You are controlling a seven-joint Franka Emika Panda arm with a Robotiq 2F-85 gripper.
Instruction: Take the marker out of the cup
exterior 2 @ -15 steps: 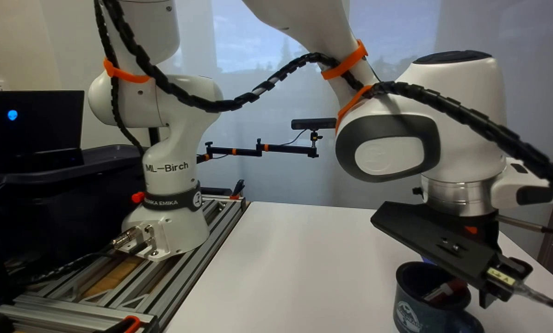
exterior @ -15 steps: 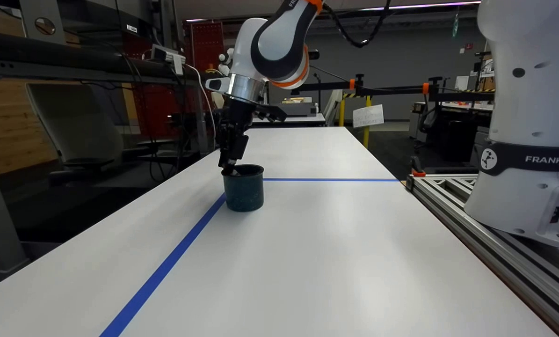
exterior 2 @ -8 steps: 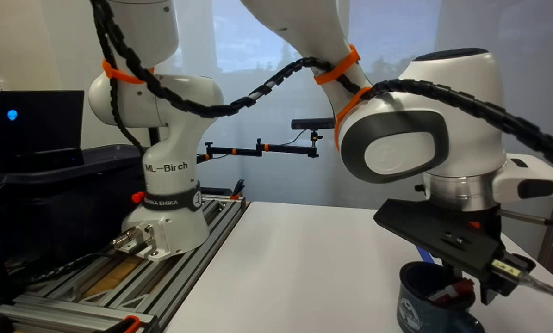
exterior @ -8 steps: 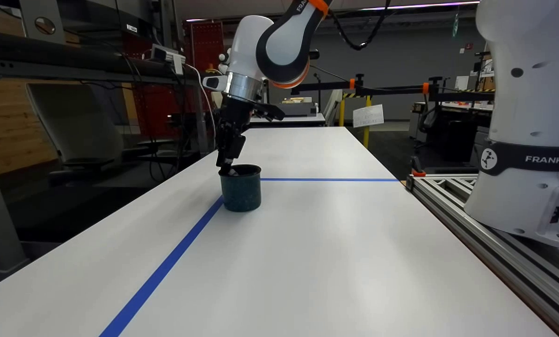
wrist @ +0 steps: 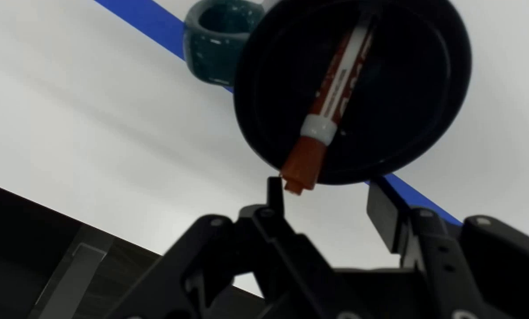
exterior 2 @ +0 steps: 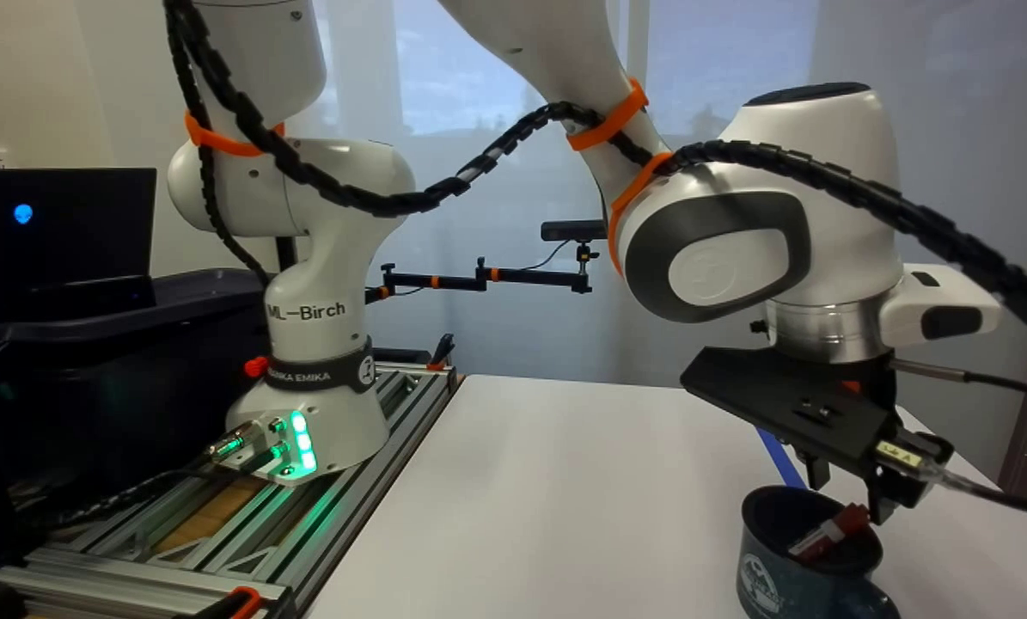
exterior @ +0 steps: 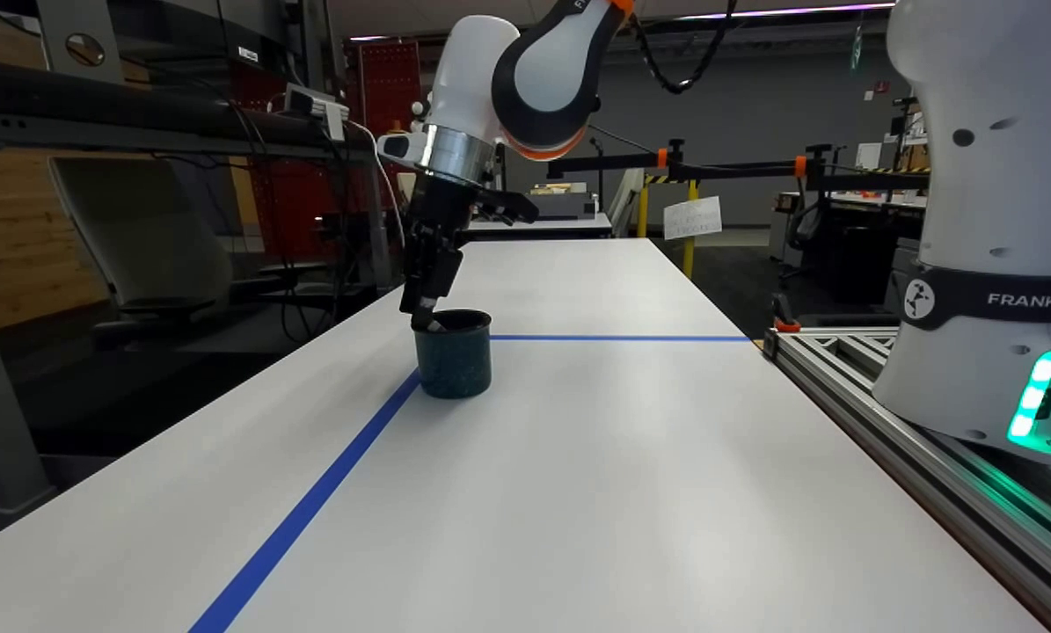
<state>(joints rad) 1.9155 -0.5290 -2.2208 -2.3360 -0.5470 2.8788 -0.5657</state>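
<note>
The cup stands upright on the white table, dark teal with a handle. It also shows in an exterior view and in the wrist view. The marker leans inside it, red-brown with a white band, its cap end sticking over the rim; it also shows in an exterior view. My gripper is open at that rim, seen in both exterior views. The marker's cap end lies between the fingertips, close to one finger and well apart from the other.
Blue tape lines cross the white table and run under the cup. The arm's base stands on a metal rail frame at the table's side, with a green light on. The cup handle points away from my fingers.
The cup has slid slightly, mostly in the first half second. My gripper has risen a little and shifted over the cup; more of the marker's cap shows. The base light has turned green.
</note>
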